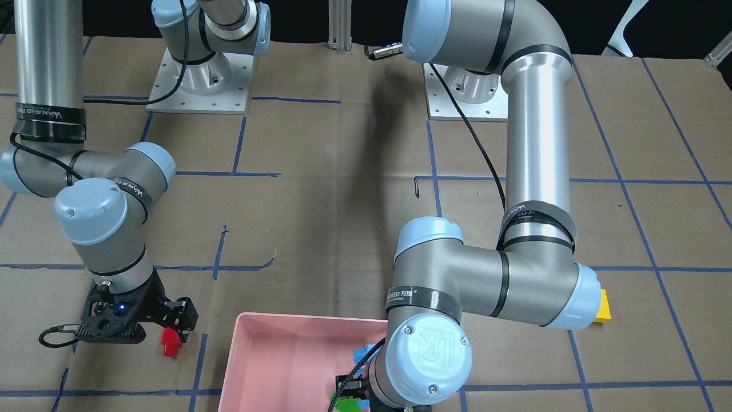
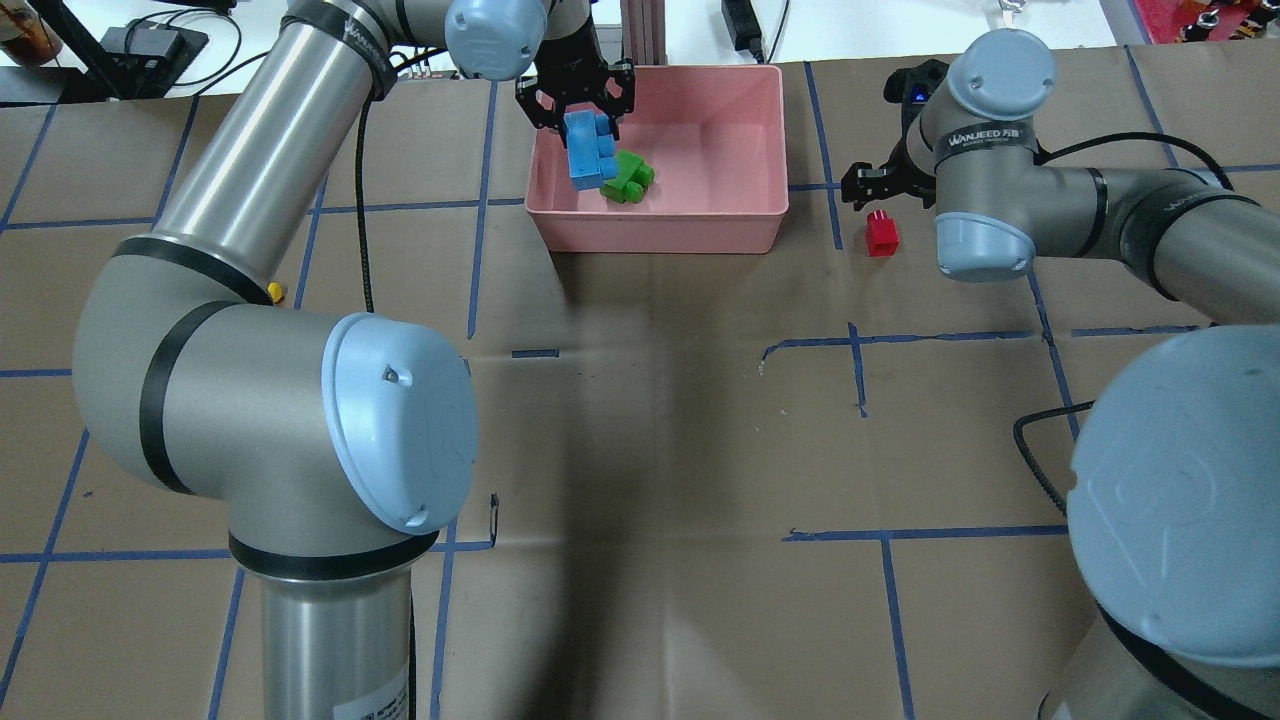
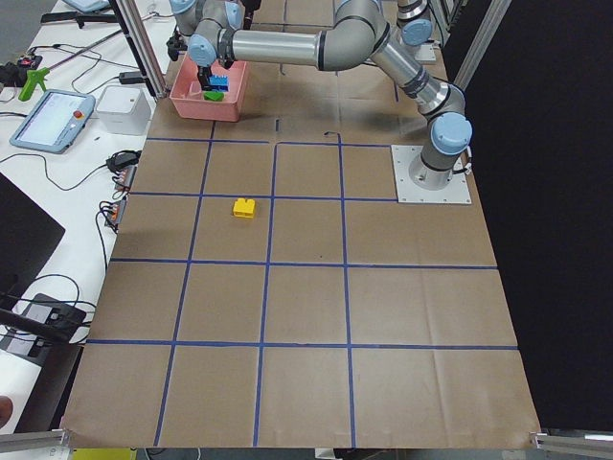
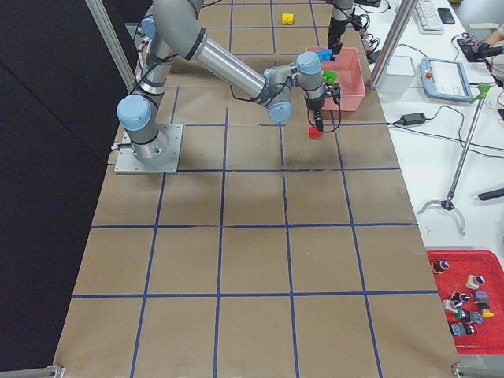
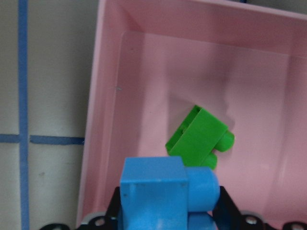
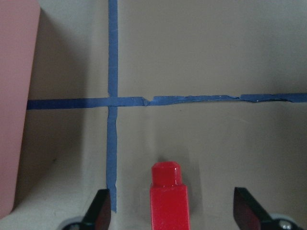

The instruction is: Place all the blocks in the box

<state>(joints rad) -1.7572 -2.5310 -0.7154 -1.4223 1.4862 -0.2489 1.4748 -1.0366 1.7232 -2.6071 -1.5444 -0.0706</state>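
My left gripper (image 2: 577,105) is shut on the light-blue brick (image 2: 585,150) and holds it above the near-left part of the pink box (image 2: 660,215). The wrist view shows this brick (image 5: 158,196) between the fingers, over the box floor. The green brick (image 2: 628,178) lies tilted inside the box, also in the left wrist view (image 5: 199,139). The red brick (image 2: 881,234) stands on the table right of the box. My right gripper (image 6: 172,215) is open, its fingers wide on either side of the red brick (image 6: 169,201) without touching it. The yellow brick (image 2: 275,292) lies on the table by my left elbow.
Brown paper with a blue tape grid covers the table. The box wall (image 6: 14,96) is close on the right gripper's left. My left arm's elbow (image 1: 572,297) partly hides the yellow brick (image 1: 601,309). Both arm bases stand at the robot's side of the table.
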